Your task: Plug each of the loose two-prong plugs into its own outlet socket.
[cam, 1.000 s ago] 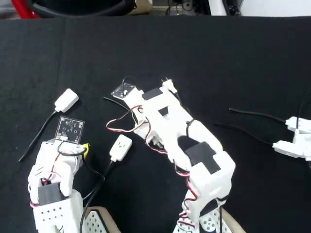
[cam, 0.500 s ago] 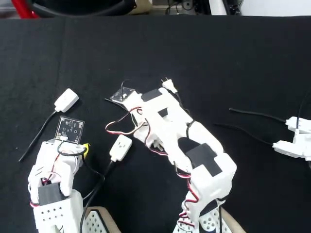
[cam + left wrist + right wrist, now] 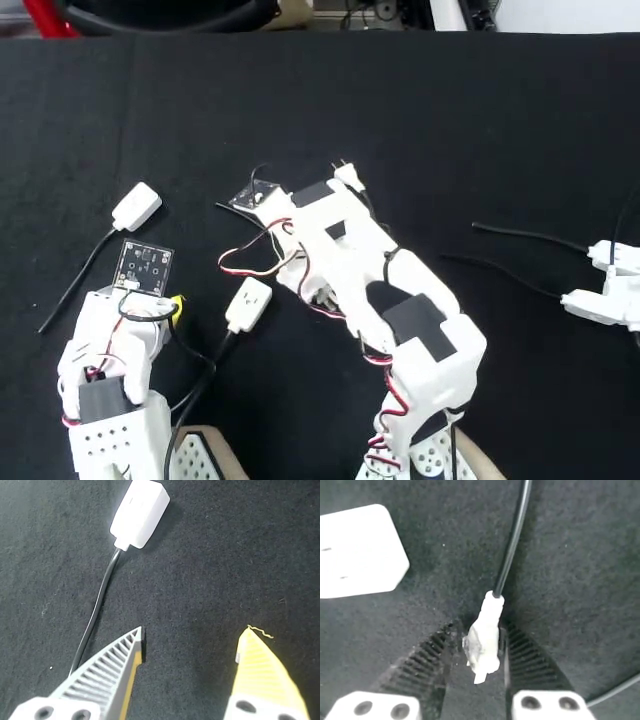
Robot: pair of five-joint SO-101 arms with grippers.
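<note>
The right pincer (image 3: 478, 630) is part open around the small white plug (image 3: 482, 640), straddling its sides so that, I judge, the cord (image 3: 512, 545) trails clear and the plug can be steered to the outlet socket (image 3: 355, 555), which lies near but apart on the desk (image 3: 570, 555). The plug is a slim pale nub with a thin black cord; the left pincer (image 3: 194, 630) hangs released, likely parked.

The gripper (image 3: 479, 630) straddles a white plug (image 3: 483, 647) with dark fingers; its black cord (image 3: 513, 545) runs away over black cloth (image 3: 580, 555). A white socket (image 3: 357, 552) lies nearby.
</note>
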